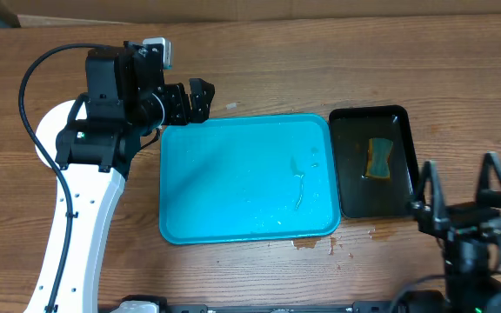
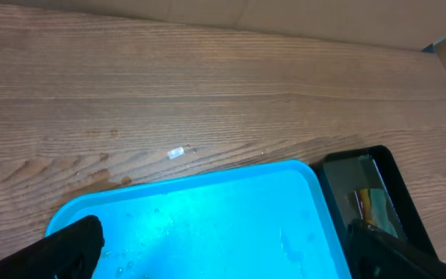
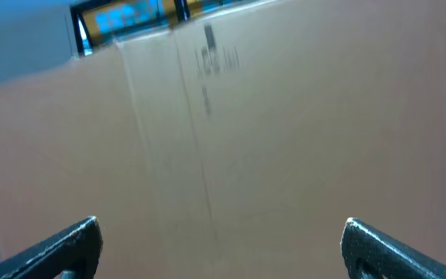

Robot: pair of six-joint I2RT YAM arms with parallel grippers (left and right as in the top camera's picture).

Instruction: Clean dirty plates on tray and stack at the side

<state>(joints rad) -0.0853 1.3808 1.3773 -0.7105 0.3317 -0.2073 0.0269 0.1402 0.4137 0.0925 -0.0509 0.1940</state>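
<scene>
Both sets of jaws stand wide apart and grip nothing. The left gripper (image 1: 203,102) hovers at the far left corner of the tray (image 1: 233,191), which lies mid-surface. The right gripper (image 1: 459,178) hangs just beyond the black tray (image 1: 346,174) holding a sponge (image 1: 377,159). Only the overhead view shows brown drips (image 1: 307,244) by the tray's near edge, while the right wrist view gives only blurred cardboard (image 3: 285,139).
</scene>
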